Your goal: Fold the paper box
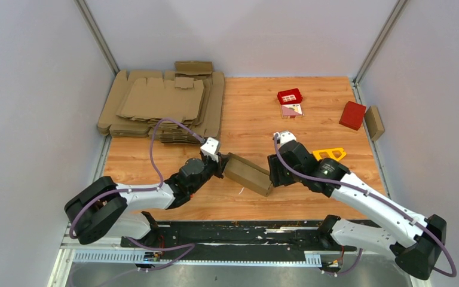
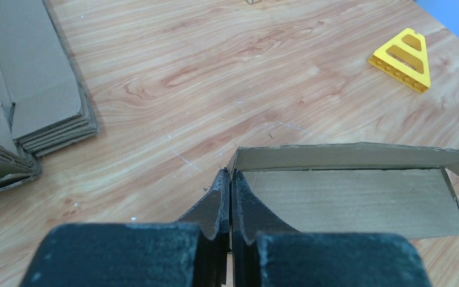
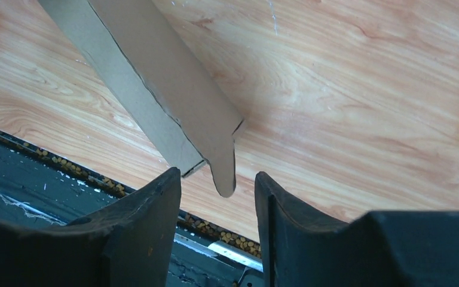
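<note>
Holding the paper box [image 1: 248, 173] by its left end, the left end effector [image 2: 230, 179] is pinched tight on the cardboard edge, over the near-middle of the surface [image 1: 257, 101]. The right end effector [image 3: 217, 179] is spread apart, with the box's flap tip poking between its fingers, not touching either one.

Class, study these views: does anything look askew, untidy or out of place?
The paper box sits skewed between the arms, its end tab sticking out untucked between the right gripper's open fingers. The pile of cardboard blanks at far left is fanned unevenly. Brown crumbs litter the near edge of the table.
</note>
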`<action>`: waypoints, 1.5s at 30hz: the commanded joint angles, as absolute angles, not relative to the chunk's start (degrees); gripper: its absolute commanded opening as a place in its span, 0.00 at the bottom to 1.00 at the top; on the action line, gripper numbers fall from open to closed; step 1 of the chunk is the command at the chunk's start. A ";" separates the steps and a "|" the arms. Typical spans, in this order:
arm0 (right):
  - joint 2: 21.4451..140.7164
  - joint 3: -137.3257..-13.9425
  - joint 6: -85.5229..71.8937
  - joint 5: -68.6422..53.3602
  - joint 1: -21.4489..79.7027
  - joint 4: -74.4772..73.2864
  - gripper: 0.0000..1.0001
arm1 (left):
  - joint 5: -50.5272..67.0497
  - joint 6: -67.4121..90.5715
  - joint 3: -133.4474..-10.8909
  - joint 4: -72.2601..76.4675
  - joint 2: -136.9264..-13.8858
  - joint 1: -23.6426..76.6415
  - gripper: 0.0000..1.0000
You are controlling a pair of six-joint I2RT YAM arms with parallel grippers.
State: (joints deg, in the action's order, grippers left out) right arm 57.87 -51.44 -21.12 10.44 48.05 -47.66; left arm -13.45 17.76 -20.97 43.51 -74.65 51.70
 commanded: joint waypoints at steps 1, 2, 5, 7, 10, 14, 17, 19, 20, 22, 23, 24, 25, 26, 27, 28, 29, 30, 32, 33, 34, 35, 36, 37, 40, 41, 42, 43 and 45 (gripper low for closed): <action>54.58 -49.56 -25.59 12.05 47.89 -48.64 0.47 | -13.81 18.57 -19.29 38.17 -76.17 52.71 0.00; 54.31 -49.03 -25.85 11.96 47.90 -48.34 0.45 | -13.95 18.47 -19.40 37.76 -75.93 52.73 0.00; 54.40 -47.62 -27.08 12.60 47.89 -47.06 0.40 | -13.98 18.28 -19.64 36.44 -75.17 52.75 0.00; 55.15 -47.09 -27.76 11.82 47.86 -46.01 0.37 | -13.89 18.20 -19.88 35.52 -74.91 52.71 0.00; 56.92 -47.04 -29.20 10.68 47.85 -45.36 0.31 | -14.18 18.11 -20.28 34.57 -74.64 52.73 0.00; 57.76 -47.67 -32.11 10.15 47.69 -44.97 0.21 | -15.51 18.98 -20.98 32.66 -74.34 52.73 0.00; 57.05 -47.15 -35.46 8.29 47.28 -42.46 0.16 | -16.08 20.16 -20.97 32.20 -74.05 53.03 0.00; 56.79 -46.66 -38.27 7.48 46.76 -41.08 0.12 | -16.64 20.62 -20.92 32.12 -73.85 53.36 0.00; 56.65 -46.53 -39.31 7.25 46.33 -40.71 0.09 | -16.96 20.78 -20.84 32.17 -73.81 53.61 0.00; 56.45 -46.26 -41.06 6.53 45.31 -39.82 0.07 | -17.49 21.06 -20.91 32.12 -73.83 54.06 0.00; 56.32 -46.17 -41.93 6.17 44.82 -39.54 0.06 | -17.82 21.12 -20.99 32.02 -73.83 54.32 0.00; 56.19 -46.00 -42.82 6.03 44.34 -39.25 0.06 | -18.15 21.17 -21.20 31.86 -73.83 54.65 0.00; 56.25 -45.75 -43.60 5.75 43.82 -39.09 0.06 | -18.44 21.16 -21.45 31.68 -73.87 54.97 0.00; 56.29 -45.40 -44.06 5.01 43.16 -38.67 0.06 | -18.76 21.07 -21.71 31.52 -73.99 55.32 0.00; 56.42 -45.08 -44.59 4.37 42.52 -38.25 0.06 | -19.18 21.01 -21.97 31.21 -74.05 55.67 0.00; 56.63 -44.70 -45.39 4.05 42.06 -38.28 0.06 | -19.76 20.92 -22.24 31.02 -74.11 56.10 0.00; 56.99 -44.47 -46.11 3.78 41.49 -38.32 0.04 | -20.33 20.87 -22.51 30.76 -74.31 56.46 0.00; 57.30 -44.23 -46.77 3.52 41.12 -38.25 0.04 | -20.69 20.84 -22.74 30.70 -74.49 56.85 0.00; 57.70 -44.06 -47.60 3.03 40.63 -38.14 0.02 | -21.73 20.82 -23.13 30.55 -74.82 57.54 0.00; 57.88 -44.10 -47.84 3.05 40.61 -38.21 0.02 | -22.26 20.83 -23.31 30.38 -75.00 57.79 0.00; 57.90 -44.20 -47.89 3.02 40.61 -38.23 0.02 | -22.56 20.80 -23.44 30.38 -75.08 57.95 0.00; 57.91 -44.11 -47.90 3.02 40.63 -38.21 0.02 | -22.66 20.76 -23.58 30.33 -75.26 58.07 0.00; 57.95 -44.05 -47.78 3.32 40.61 -38.27 0.02 | -22.74 20.82 -23.70 30.33 -75.44 58.17 0.00; 58.00 -43.97 -47.73 3.79 40.63 -38.62 0.02 | -22.80 20.79 -23.73 30.39 -75.56 58.16 0.00; 58.20 -42.89 -48.34 3.96 40.65 -38.62 0.01 | -22.98 20.82 -23.54 30.49 -75.84 58.17 0.00; 58.32 -42.36 -48.68 3.31 40.66 -38.14 0.01 | -23.14 20.83 -23.30 30.88 -75.92 58.17 0.00; 58.53 -42.02 -48.99 2.73 40.61 -37.92 0.00 | -23.38 20.79 -22.96 31.30 -75.94 58.18 0.00; 58.73 -41.82 -49.30 2.45 40.62 -38.02 0.00 | -23.52 20.75 -22.56 31.88 -75.94 58.18 0.00; 59.30 -41.75 -49.56 2.62 40.62 -38.65 0.00 | -23.71 20.91 -21.48 33.60 -75.87 58.16 0.00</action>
State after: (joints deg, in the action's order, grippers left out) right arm 57.63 -43.20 -47.07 5.41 40.51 -40.69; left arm -24.38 19.73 -23.70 36.71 -74.37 57.32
